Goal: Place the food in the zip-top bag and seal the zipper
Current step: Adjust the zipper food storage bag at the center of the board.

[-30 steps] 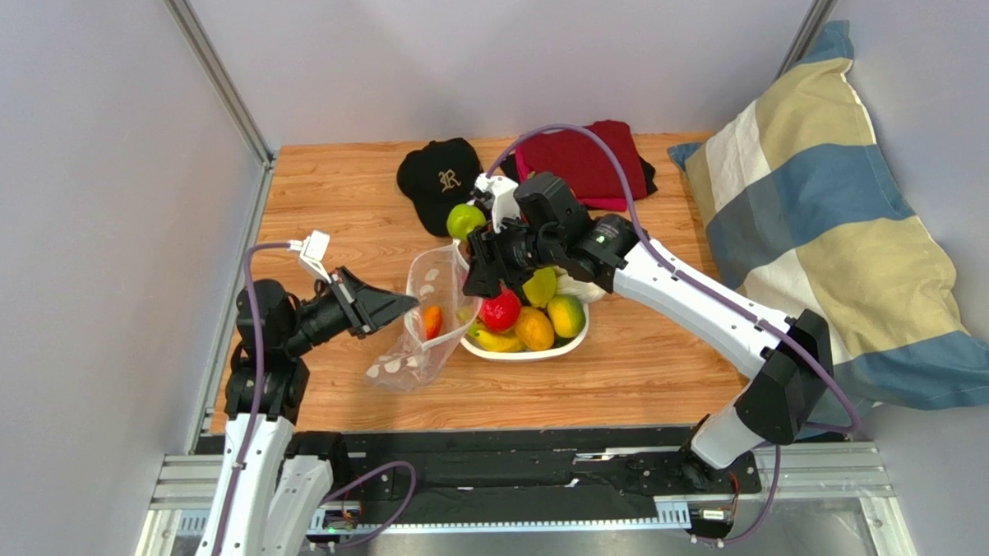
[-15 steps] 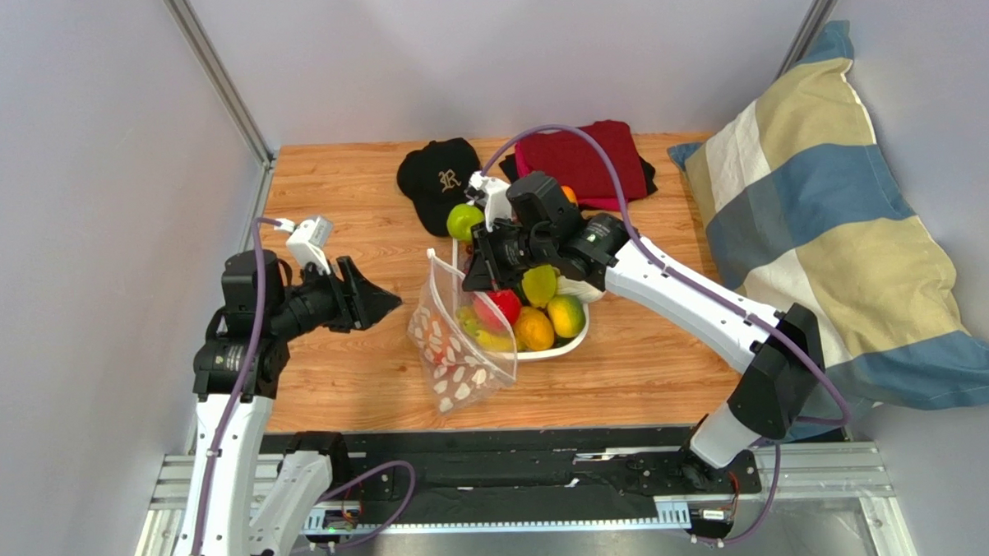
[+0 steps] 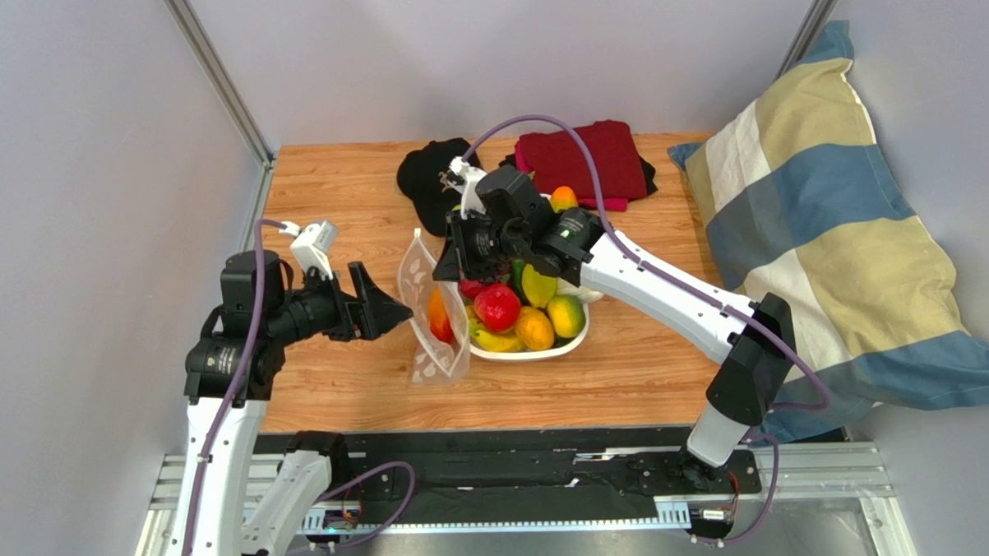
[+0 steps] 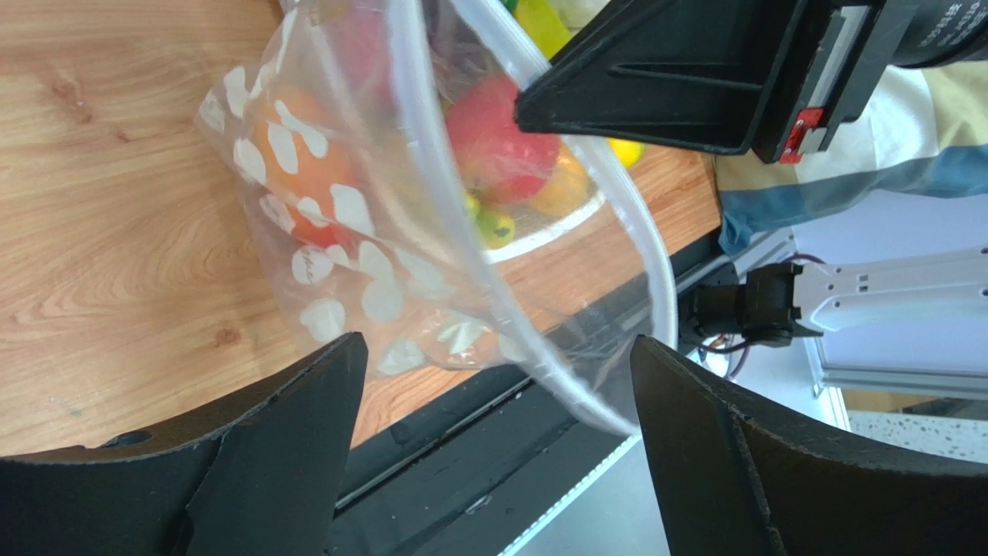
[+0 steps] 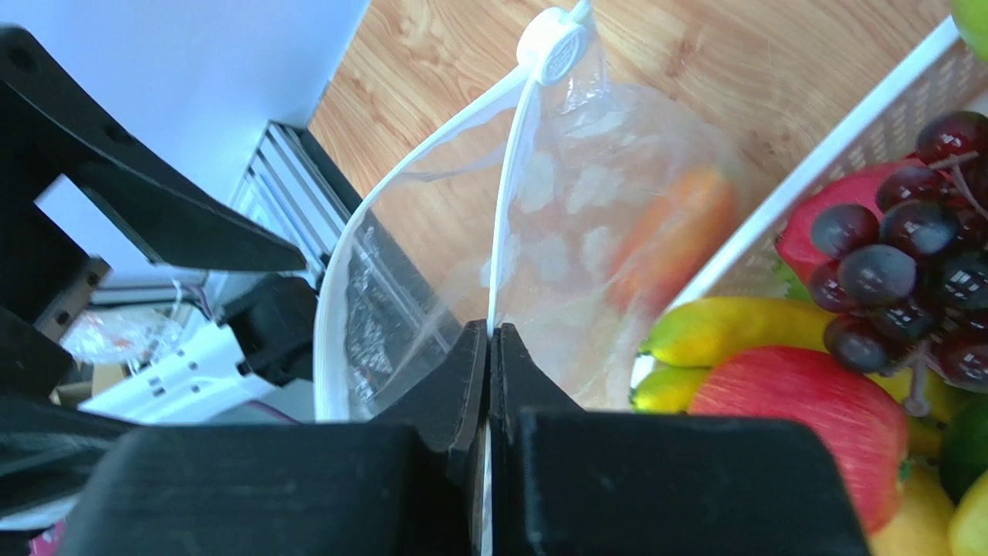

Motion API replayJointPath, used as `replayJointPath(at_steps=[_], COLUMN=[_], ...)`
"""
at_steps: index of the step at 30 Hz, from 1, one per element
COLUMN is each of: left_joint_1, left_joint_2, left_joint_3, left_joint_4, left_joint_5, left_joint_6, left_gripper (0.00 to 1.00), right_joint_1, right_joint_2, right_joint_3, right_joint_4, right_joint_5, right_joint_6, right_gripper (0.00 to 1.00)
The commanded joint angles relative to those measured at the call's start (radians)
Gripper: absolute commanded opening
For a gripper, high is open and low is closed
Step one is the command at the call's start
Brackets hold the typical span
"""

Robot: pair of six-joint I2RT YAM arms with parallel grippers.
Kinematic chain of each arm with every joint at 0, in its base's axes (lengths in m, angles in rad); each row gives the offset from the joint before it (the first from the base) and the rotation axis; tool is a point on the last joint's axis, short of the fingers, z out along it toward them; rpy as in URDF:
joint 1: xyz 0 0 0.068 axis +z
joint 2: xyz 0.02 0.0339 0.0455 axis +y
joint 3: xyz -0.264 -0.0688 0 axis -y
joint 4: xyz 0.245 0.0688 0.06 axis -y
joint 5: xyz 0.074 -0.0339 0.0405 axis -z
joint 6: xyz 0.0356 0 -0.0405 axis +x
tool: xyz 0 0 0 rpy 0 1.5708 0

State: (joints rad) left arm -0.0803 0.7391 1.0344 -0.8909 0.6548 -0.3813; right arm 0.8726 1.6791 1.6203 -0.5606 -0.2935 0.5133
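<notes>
Looking from above, you see the right gripper (image 3: 452,265) pinching the top edge of the zip-top bag (image 3: 430,342), which stands upright just beside the white tray (image 3: 576,339); the left gripper (image 3: 396,314) is spread wide, near it. Left wrist: an orange piece (image 4: 304,174) sits inside the bag; your gripper grasps nothing. Right wrist: jaws clamp the zipper (image 5: 507,197); grapes (image 5: 899,272) lie in the tray.
</notes>
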Motion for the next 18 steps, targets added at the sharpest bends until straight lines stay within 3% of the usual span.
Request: replayJointPath(at_steps=[1, 2, 7, 10, 11, 14, 17, 18], left_joint_1=[-0.059, -0.068, -0.095, -0.095, -0.095, -0.093, -0.073, -0.061], left_joint_2=[0.042, 0.049, 0.12, 0.131, 0.128, 0.112, 0.094, 0.092], left_joint_3=[0.073, 0.073, 0.064, 0.064, 0.064, 0.061, 0.047, 0.036], left_joint_4=[0.026, 0.024, 0.017, 0.017, 0.014, -0.006, -0.016, -0.014], left_joint_5=[-0.096, -0.122, -0.254, -0.299, -0.313, -0.371, -0.394, -0.388], left_joint_6=[-0.042, -0.042, -0.041, -0.025, -0.024, -0.016, -0.005, -0.008], left_gripper=[0.92, 0.85, 0.67, 0.43, 0.27, 0.0, 0.0, 0.0], right_joint_1=[0.049, 0.052, 0.058, 0.057, 0.057, 0.045, -0.01, -0.026], right_joint_2=[0.03, 0.039, 0.056, 0.051, 0.045, 0.028, 0.022, 0.019], right_joint_3=[0.111, 0.118, 0.119, 0.11, 0.096, 0.053, 0.015, 0.012], right_joint_4=[0.024, 0.012, 0.018, 0.011, 0.008, 0.007, 0.016, 0.019], right_joint_5=[0.123, 0.137, 0.126, 0.131, 0.145, 0.178, 0.134, 0.11], right_joint_6=[0.088, 0.088, 0.094, 0.055, 0.033, -0.094, -0.168, -0.186], right_gripper=[0.0, 0.0, 0.0, 0.0, 0.0, 0.0, 0.01, 0.06])
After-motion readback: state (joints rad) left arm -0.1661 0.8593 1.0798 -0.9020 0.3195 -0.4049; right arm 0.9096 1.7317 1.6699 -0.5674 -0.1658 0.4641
